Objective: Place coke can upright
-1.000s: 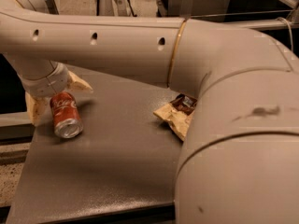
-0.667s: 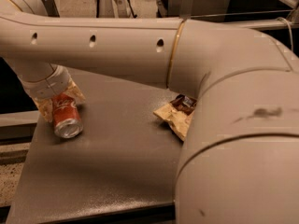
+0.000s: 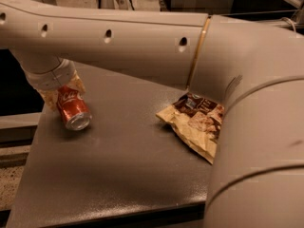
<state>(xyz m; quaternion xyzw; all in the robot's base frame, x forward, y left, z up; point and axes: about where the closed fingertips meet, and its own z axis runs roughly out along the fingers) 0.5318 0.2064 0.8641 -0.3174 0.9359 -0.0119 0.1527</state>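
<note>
The red coke can (image 3: 72,110) is at the table's left edge, tilted, with its silver end pointing down toward the front right. My gripper (image 3: 63,93) comes down from the wrist at upper left, and its pale yellowish fingers (image 3: 49,99) sit on either side of the can's upper part, closed on it. The can's lower end is close to the grey table (image 3: 118,175); I cannot tell whether it touches. My arm spans the top of the view and hides the table's far side.
A crumpled brown and tan snack bag (image 3: 197,125) lies at the table's right, partly behind my arm's large lower segment (image 3: 256,151). The table's left edge drops off beside the can, with a lower ledge (image 3: 16,127) beyond.
The gripper and can have shifted slightly right and away from the left edge. The can still points its silver end to the front right. The snack bag has not moved.
</note>
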